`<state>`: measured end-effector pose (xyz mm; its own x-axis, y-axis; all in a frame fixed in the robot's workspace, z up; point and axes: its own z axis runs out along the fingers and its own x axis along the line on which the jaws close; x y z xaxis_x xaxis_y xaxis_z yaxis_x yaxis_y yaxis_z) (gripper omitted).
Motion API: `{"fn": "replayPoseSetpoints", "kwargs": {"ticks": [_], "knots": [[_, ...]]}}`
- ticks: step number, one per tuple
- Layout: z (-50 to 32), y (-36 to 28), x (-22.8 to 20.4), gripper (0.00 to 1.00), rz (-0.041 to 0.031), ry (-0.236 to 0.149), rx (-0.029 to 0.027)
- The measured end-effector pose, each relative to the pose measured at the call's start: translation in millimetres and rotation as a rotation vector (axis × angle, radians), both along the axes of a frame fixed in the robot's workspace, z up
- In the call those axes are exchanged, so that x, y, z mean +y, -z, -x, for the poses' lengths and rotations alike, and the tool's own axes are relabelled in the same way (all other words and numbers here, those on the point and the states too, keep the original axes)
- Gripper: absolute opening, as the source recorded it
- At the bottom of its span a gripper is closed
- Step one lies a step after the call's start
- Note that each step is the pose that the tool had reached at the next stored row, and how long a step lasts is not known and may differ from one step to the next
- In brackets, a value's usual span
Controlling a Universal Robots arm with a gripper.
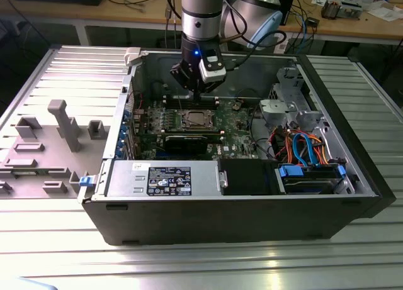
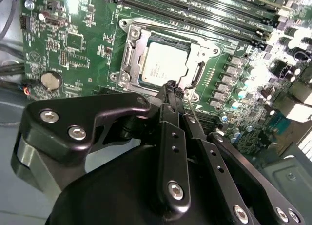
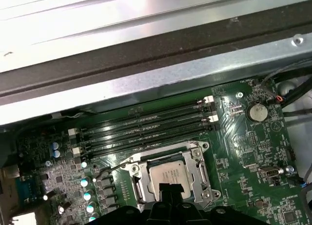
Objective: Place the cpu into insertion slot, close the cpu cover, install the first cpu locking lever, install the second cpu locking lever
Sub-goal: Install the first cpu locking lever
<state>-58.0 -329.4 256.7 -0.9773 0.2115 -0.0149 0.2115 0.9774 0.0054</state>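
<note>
Hanging over silvery square cpu (image 2: 163, 64) seated in metal-rimmed insertion slot (image 2: 129, 51), black robot hand (image 2: 171, 87) closed, black computer case (image 1: 220, 221) on ribbed aluminium worktop (image 1: 252, 268), cluttered wooden worktop (image 1: 359, 27) behind

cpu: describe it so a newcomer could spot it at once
Inside the open computer case, find the green motherboard. Beside its long black memory slots sits a silvery frame. The cpu is the smooth pale square inside it, unlike any neighbouring part.
</note>
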Motion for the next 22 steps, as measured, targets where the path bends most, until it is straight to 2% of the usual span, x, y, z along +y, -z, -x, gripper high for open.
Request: {"fn": "replayPoseSetpoints", "kwargs": {"ticks": [2,7,9,11,12,15,17,18,22], "knots": [[0.0,0.1,0.0,0.11,-0.0001,-0.03,0.0],[0.0,0.4,-0.1,0.11,0.0001,-0.157,0.0001],[0.1,0.4,0.0,0.11,-0.0001,-0.162,-0.0012],[1.4,0.6,-0.1,0.11,-0.0033,-0.162,-0.0032],[4.3,0.7,0.0,0.11,-0.0076,-0.163,-0.0043],[11.9,0.7,-0.1,0.11,-0.0124,-0.164,-0.0049],[12.3,1.0,-0.1,0.11,-0.0125,-0.21,-0.0045],[12.7,1.1,-0.2,0.11,-0.013,-0.22,-0.0046],[20.4,1.0,-0.2,0.11,-0.0146,-0.22,-0.0051]]}}
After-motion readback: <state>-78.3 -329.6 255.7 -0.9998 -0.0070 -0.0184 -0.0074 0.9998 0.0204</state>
